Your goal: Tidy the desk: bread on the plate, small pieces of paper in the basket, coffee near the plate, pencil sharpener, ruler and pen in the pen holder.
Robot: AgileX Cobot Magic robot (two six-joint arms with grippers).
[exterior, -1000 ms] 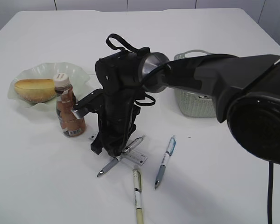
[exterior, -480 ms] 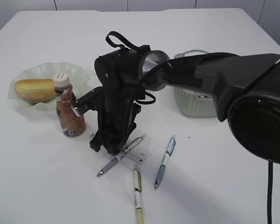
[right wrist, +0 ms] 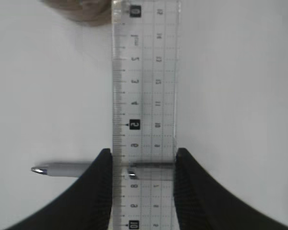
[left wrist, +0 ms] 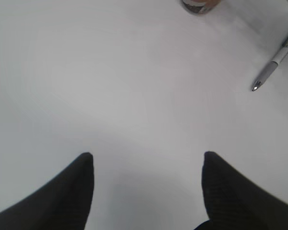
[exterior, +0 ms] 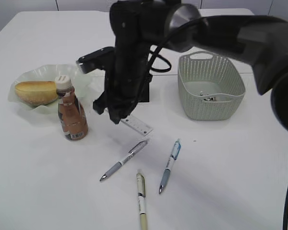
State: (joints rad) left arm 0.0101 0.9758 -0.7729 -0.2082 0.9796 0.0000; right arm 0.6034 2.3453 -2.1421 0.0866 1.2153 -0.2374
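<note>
My right gripper (exterior: 116, 114) is shut on the clear ruler (exterior: 138, 126) and holds it tilted above the table, right of the coffee bottle (exterior: 72, 114). In the right wrist view the ruler (right wrist: 144, 86) runs straight out between the jaws (right wrist: 143, 154), with the grey pen (right wrist: 62, 168) on the table below. The bread (exterior: 34, 92) lies on the green plate (exterior: 79, 73). Three pens lie in front: grey (exterior: 124, 160), blue (exterior: 170, 165), yellow-green (exterior: 141, 200). My left gripper (left wrist: 148, 158) is open over bare table. No pencil sharpener shows.
The pale green basket (exterior: 211, 110) stands at the right with small bits inside. A black box-like thing (exterior: 145, 93) sits behind my right arm, mostly hidden. The left wrist view shows the grey pen's tip (left wrist: 273, 62) and the bottle's base (left wrist: 199, 4).
My right gripper has risen from the table and moved back with the ruler in it. The grey pen stays on the table. Bottle, plate and basket have not moved.
</note>
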